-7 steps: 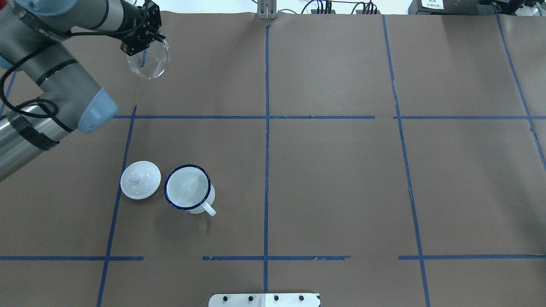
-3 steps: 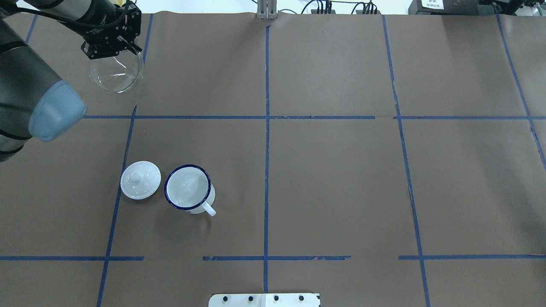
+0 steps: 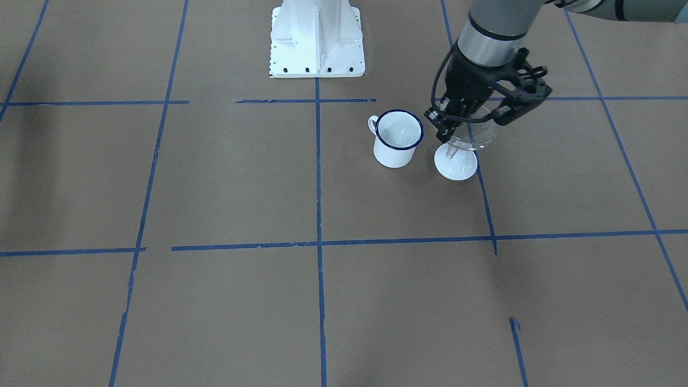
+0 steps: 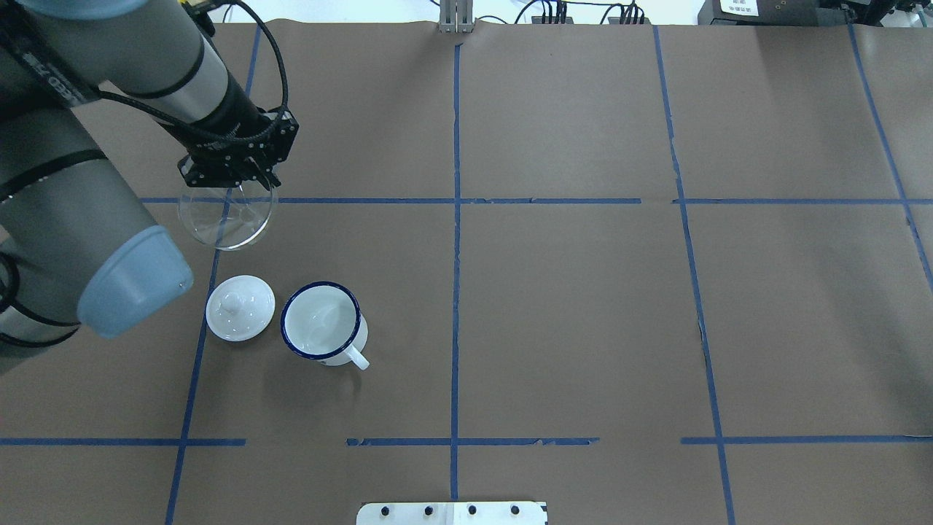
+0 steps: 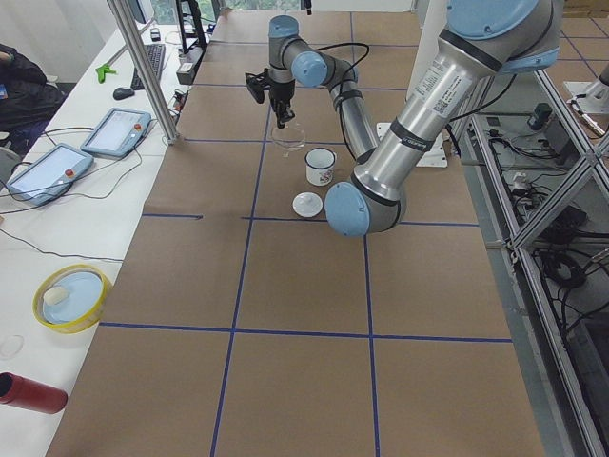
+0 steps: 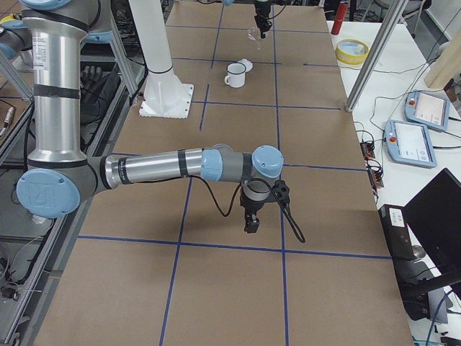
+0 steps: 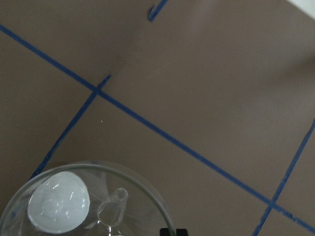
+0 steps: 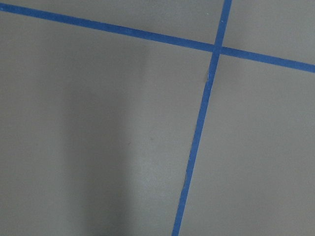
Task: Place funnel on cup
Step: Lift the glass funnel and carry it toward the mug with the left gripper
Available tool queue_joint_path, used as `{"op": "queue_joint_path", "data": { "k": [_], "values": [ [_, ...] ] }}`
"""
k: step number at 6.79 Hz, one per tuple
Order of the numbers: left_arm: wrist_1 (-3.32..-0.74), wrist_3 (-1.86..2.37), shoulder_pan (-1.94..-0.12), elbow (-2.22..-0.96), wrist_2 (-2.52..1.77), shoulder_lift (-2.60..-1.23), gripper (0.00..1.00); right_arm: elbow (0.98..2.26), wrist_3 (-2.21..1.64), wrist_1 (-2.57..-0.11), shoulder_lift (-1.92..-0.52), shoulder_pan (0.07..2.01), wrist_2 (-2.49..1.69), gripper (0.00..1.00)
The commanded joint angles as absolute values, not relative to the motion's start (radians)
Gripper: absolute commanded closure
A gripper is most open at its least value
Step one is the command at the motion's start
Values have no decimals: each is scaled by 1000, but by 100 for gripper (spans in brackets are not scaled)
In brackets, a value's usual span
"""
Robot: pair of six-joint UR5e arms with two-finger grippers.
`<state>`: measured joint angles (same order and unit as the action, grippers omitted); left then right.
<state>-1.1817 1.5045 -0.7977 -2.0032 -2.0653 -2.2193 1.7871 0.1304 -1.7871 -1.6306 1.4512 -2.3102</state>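
My left gripper (image 4: pixel 240 181) is shut on the rim of the clear funnel (image 4: pixel 227 216) and holds it in the air, mouth up and stem down. The white mug with a dark blue rim (image 4: pixel 321 321) stands upright on the table, handle toward the robot, to the right of the funnel and nearer the robot. In the front-facing view the funnel (image 3: pixel 474 137) hangs beside the mug (image 3: pixel 398 137). The left wrist view shows the funnel (image 7: pixel 118 201) from above. My right gripper (image 6: pixel 252 223) shows only in the right side view, far from both; I cannot tell if it is open.
A round white knobbed lid (image 4: pixel 240 307) lies just left of the mug, below the funnel in the front-facing view (image 3: pixel 457 167). The robot's base plate (image 3: pixel 317 43) is at the near edge. Blue tape lines cross the brown table cover.
My left gripper has carried the funnel from the far left corner back toward the robot, closer to the lid and mug. The mug and lid have not moved.
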Motion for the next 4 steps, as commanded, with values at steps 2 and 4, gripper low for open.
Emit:
{"op": "queue_joint_path", "data": {
  "k": [2, 4],
  "values": [
    [-1157, 1497, -666, -2005, -2060, -2238, 100, 1787, 130, -1787, -1631, 1451, -2310, 0],
    [-1161, 1499, -623, -1993, -2059, -2240, 100, 1787, 130, -1787, -1631, 1451, -2310, 0]
  ]
}}
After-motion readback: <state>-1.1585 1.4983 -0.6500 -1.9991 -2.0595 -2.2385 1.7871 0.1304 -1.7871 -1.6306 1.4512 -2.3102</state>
